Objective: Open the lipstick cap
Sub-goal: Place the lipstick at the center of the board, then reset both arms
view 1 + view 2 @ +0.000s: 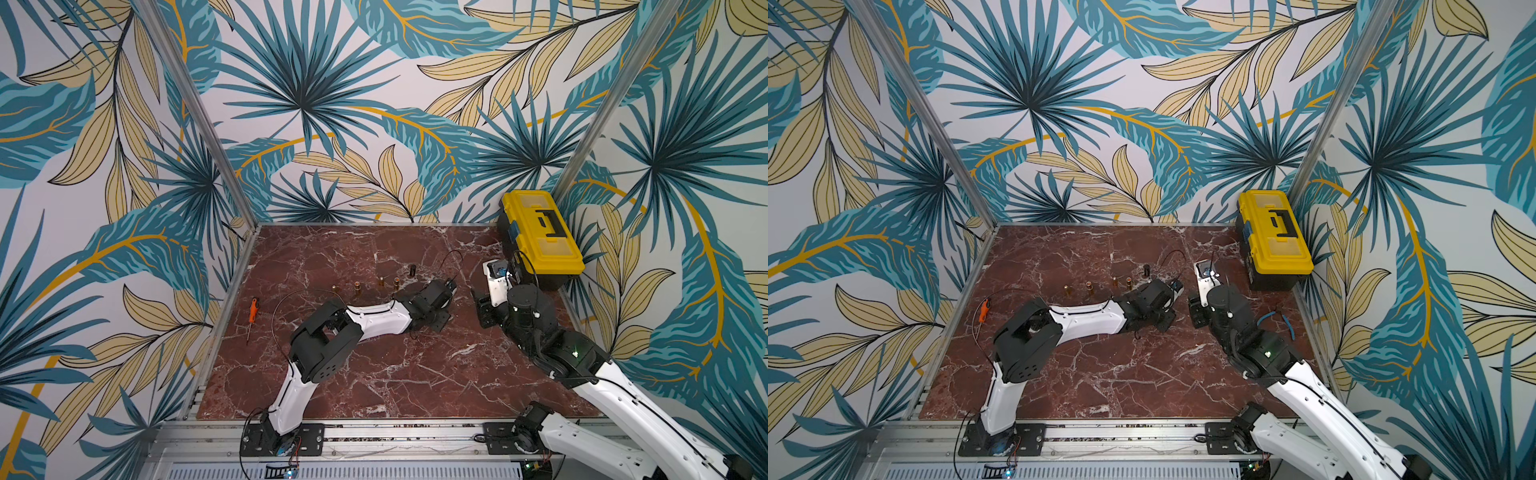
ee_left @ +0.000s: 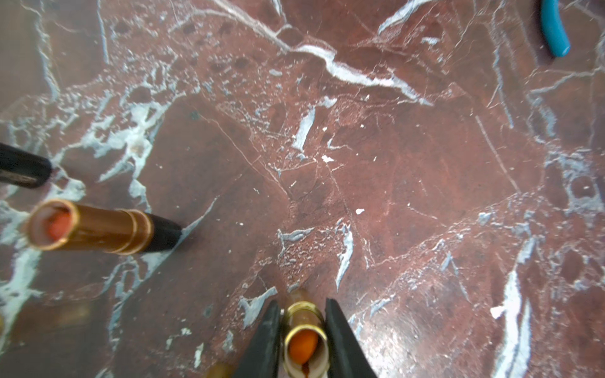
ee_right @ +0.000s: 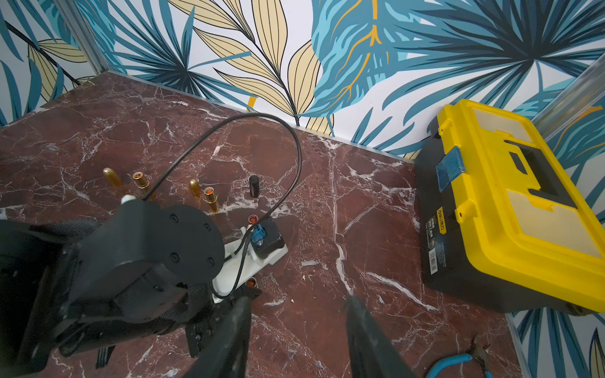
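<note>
Left pincer [image 2: 302, 304] sits low over the red marble surface [image 1: 374, 374], its two black fingers [image 2: 263, 340] close against either side of an uncapped lipstick tube [image 2: 302, 343]. In the left wrist view no clear gap shows between the fingers and the tube's gold rim. Whether they press the tube or only flank it, I cannot tell. The tube stands upright with its foot on the surface. Its mouth is open and the orange-red stick shows inside.

Near it stands a second lipstick [image 2: 98, 229], copper-coloured with a black base and also open. Just past that is a black cap [image 2: 23, 170]. In the right wrist view, two gold caps [image 3: 109, 175] and two more open lipsticks [image 3: 209, 196] stand in a row farther along the surface.

Right pincer [image 3: 298, 327] hangs beside the left arm's wrist. Its fingers are spread wide with only bare marble between them, gripping nothing.

A yellow-lidded toolbox [image 1: 540, 232] sits closed in the far right corner of the surface. Blue-handled pliers [image 1: 1281, 320] lie between the right arm and the right edge. An orange-handled screwdriver [image 1: 252, 309] lies near the left edge, well apart from the lipsticks.
</note>
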Tool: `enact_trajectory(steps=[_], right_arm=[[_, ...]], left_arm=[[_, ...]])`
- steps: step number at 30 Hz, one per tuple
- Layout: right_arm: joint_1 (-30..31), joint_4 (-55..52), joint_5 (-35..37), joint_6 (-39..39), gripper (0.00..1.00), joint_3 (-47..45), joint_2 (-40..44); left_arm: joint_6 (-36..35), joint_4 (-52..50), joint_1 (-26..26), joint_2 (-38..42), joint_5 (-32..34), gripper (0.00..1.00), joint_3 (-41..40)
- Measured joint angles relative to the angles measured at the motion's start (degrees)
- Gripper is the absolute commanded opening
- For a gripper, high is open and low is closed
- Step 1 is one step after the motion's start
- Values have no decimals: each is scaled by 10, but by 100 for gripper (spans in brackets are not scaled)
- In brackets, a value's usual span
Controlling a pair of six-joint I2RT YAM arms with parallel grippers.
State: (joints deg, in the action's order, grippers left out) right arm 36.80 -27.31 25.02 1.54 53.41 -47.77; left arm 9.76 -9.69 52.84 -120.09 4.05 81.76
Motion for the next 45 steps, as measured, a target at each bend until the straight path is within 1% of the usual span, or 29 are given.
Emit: enact_trajectory(steps=[3,5,14,16,20,23,24,25,26,27,28,32,36,39,42,43,45], right_arm=[[0,0,0,0,49,0,0],[0,0,0,0,49,0,0],[0,0,0,0,49,0,0],[0,0,0,2,49,0,0],[0,9,-2,2,51,-8,2],[0,20,-2,4,56,-14,-9],[0,24,-4,5,60,-14,-16],[0,31,-7,10,74,-14,-26],[0,36,-7,12,83,-14,-33],[0,42,-9,15,99,-14,-42],[0,47,-9,16,100,-14,-51],[0,59,5,28,100,-14,-76],[0,55,43,44,100,0,-100],[0,55,73,55,100,10,-108],[0,71,117,62,100,5,-106],[-3,92,126,59,99,-5,-102],[-20,158,120,38,100,-55,-81]], left_arm=[[0,-1,0,-5,0,32,0],[-2,0,0,-5,0,40,0],[4,0,0,4,2,57,0],[10,-3,-1,19,2,61,0],[40,-10,-16,71,-18,62,0],[68,-15,-42,134,-36,68,-7],[76,-21,-53,158,-40,71,-10],[82,-25,-61,178,-41,75,-12],[88,-32,-71,199,-42,79,-14],[93,-39,-81,220,-40,84,-19],[97,-46,-89,239,-38,99,-26],[113,-86,-112,307,-25,100,-67],[134,-116,-151,380,-1,100,-139],[152,-134,-210,438,17,100,-195],[152,-135,-278,492,35,100,-246],[146,-133,-298,508,40,100,-262],[120,-116,-343,538,50,100,-306]])
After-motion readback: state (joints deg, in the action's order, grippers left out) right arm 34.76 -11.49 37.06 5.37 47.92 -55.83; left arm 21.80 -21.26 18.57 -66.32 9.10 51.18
